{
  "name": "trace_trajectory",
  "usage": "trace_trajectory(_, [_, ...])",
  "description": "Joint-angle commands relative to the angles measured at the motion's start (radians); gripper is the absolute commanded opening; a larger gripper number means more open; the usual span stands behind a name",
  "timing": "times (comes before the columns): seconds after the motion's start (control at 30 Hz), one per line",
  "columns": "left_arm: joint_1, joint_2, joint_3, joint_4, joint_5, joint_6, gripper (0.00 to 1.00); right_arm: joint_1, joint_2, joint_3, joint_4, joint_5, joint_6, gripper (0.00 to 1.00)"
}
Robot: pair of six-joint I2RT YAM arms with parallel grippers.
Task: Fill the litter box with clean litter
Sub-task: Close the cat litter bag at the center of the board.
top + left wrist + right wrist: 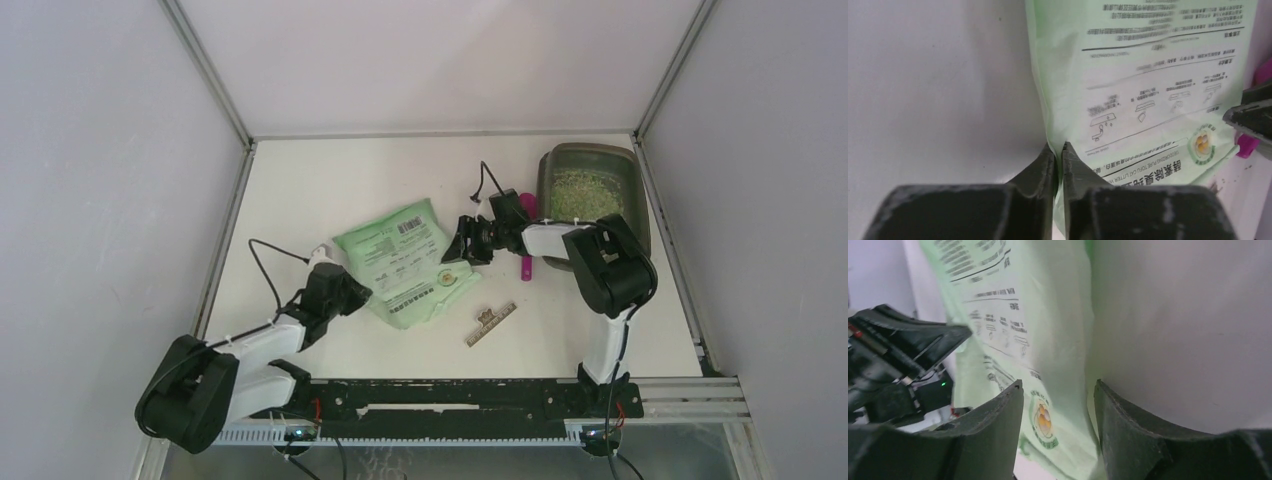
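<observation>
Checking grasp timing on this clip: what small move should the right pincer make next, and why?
Probably close the right pincer: its jaws stand open astride one edge of the green bag, while the left pincer looks shut on its other side. Both holds seem needed before lifting it toward the litter box.
</observation>
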Motion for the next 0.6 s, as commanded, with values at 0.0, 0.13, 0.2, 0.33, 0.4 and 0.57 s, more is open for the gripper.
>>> trace_trajectory(0.0, [0.013, -0.012, -0.053, 0.097, 0.072, -0.030, 0.06, -0.004, 0.042, -0.056, 0.176, -0.163, 0.075, 0.60])
trace_trajectory(0.13, [0.034, -0.144, -0.063, 0.023, 0.082, -0.036, 0.05, -0.028, 0.027, -0.101, 0.284, -0.236, 0.145, 0.43])
trace_trajectory(0.2, [0.060, -0.254, -0.048, -0.050, 0.106, -0.030, 0.06, -0.051, -0.002, -0.142, 0.391, -0.280, 0.216, 0.32])
trace_trajectory(0.33, [0.111, -0.436, 0.029, -0.224, 0.174, -0.004, 0.10, -0.080, -0.083, -0.174, 0.463, -0.347, 0.292, 0.19])
trace_trajectory(0.4, [0.131, -0.488, 0.075, -0.285, 0.216, 0.004, 0.10, -0.078, -0.137, -0.174, 0.473, -0.361, 0.324, 0.16])
trace_trajectory(0.57, [0.155, -0.535, 0.182, -0.377, 0.315, 0.014, 0.12, -0.067, -0.312, -0.185, 0.508, -0.404, 0.399, 0.15])
